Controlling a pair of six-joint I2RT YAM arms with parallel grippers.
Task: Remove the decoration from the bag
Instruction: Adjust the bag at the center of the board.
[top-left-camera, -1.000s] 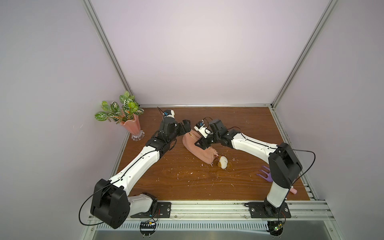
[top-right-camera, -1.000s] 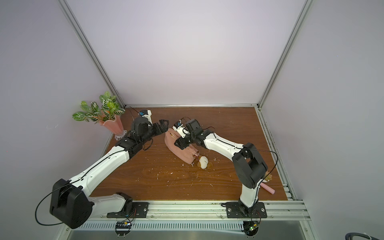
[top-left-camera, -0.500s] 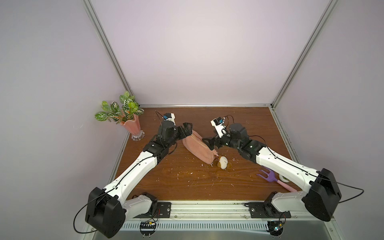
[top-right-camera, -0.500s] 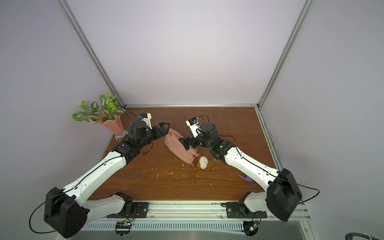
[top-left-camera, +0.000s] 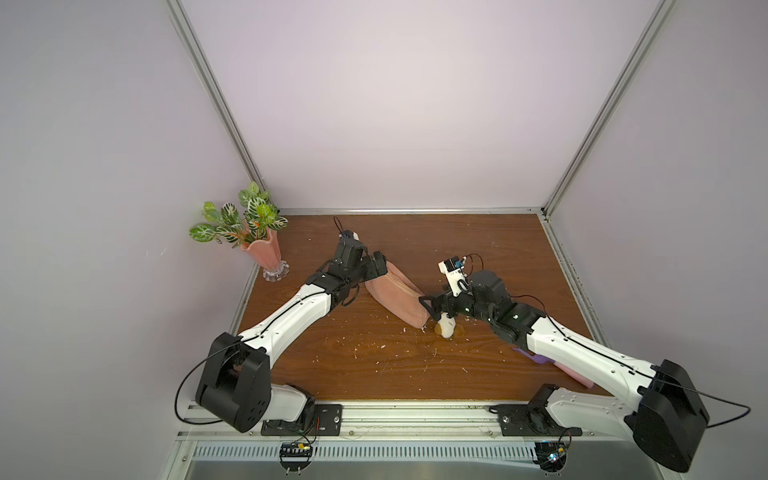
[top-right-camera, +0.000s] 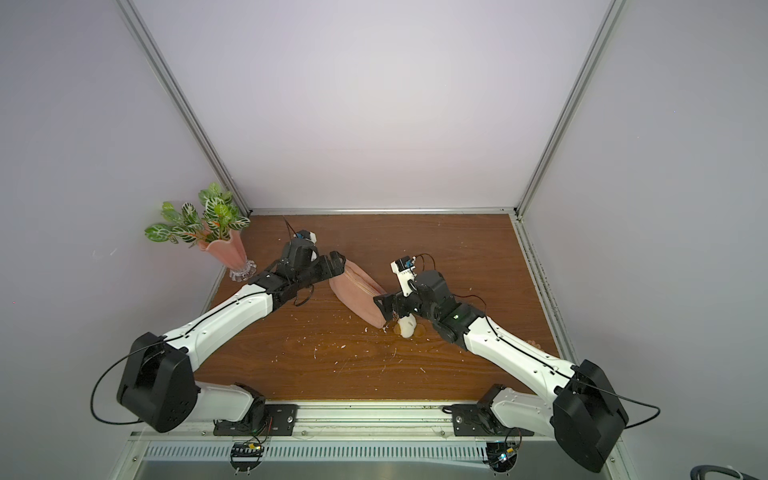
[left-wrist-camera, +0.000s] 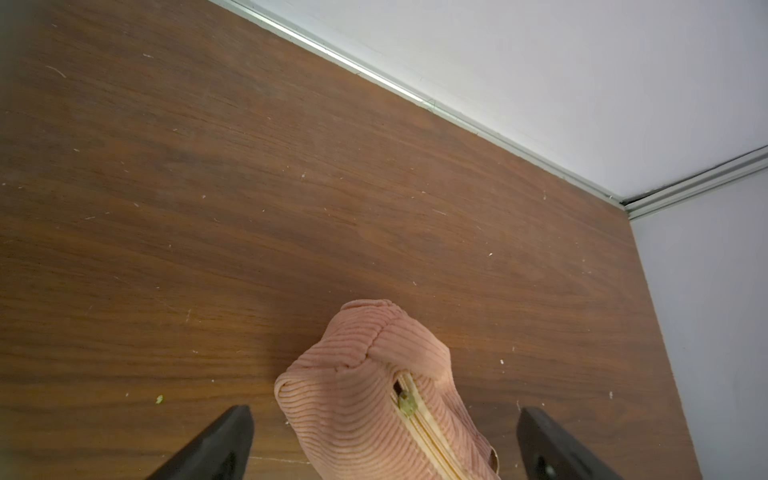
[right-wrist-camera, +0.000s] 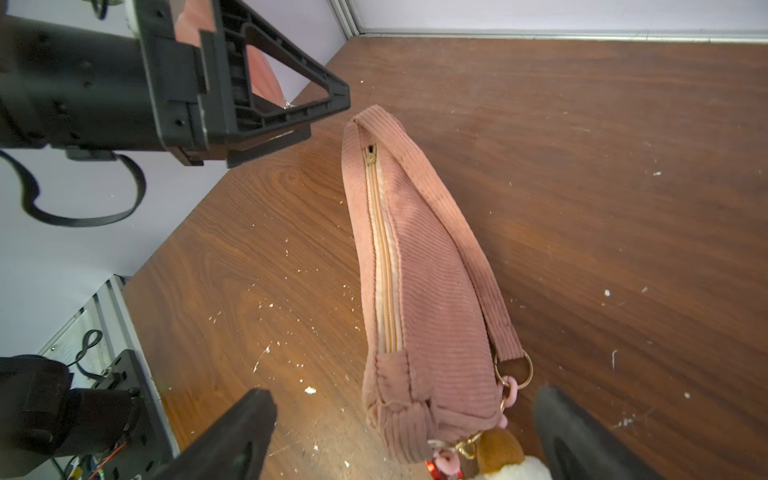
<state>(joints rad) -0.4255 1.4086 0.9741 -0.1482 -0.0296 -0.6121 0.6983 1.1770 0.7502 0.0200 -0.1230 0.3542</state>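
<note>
salmon-pink ribbed fabric bag: clamp its plain end with wide-apart left gripper, nip cream-and-brown plush decoration at its ring end with equally agape right gripper, tug gently.

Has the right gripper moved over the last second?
Yes. The right gripper has shifted along the bag, from its middle to the end by the plush charm, which stayed put.

Bag: salmon ribbed pouch, zipped, lying slantwise, right of the vase.
Decoration: cream-brown plush, clipped to the bag's end farthest from the vase.
</note>
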